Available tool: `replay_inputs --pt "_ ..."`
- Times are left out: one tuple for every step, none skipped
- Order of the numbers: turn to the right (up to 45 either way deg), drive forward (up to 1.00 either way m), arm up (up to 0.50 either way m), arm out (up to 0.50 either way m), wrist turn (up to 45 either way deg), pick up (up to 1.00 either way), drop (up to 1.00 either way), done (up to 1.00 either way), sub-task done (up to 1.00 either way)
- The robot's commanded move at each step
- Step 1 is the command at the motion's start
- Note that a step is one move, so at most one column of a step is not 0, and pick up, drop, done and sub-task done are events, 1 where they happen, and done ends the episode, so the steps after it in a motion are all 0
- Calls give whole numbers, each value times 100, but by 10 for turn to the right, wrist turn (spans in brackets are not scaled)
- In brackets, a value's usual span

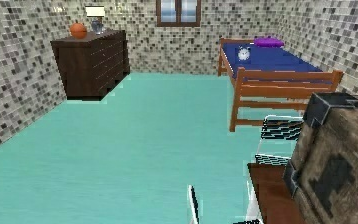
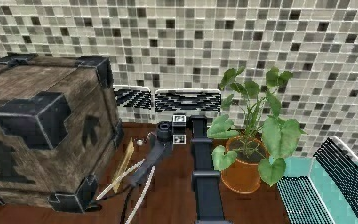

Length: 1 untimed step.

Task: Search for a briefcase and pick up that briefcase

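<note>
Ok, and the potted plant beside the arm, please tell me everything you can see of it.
The potted plant stands upright in a round orange-brown pot, like terracotta. Thin stems carry broad, green, heart-like leaves, spreading up and sideways. The pot rests on a dark wooden surface, right of the arm in the picture, before the mosaic-tiled wall.

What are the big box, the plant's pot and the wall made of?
The big box looks like rough, matte wood: plank lines show; its dark corner pieces may be metal. The pot looks like smooth orange-brown clay, perhaps plastic. The wall looks tiled: small grey, white and black squares.
</note>
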Motion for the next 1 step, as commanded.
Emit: replay_inputs --pt "0 0 0 0 450 0 0 0 0"
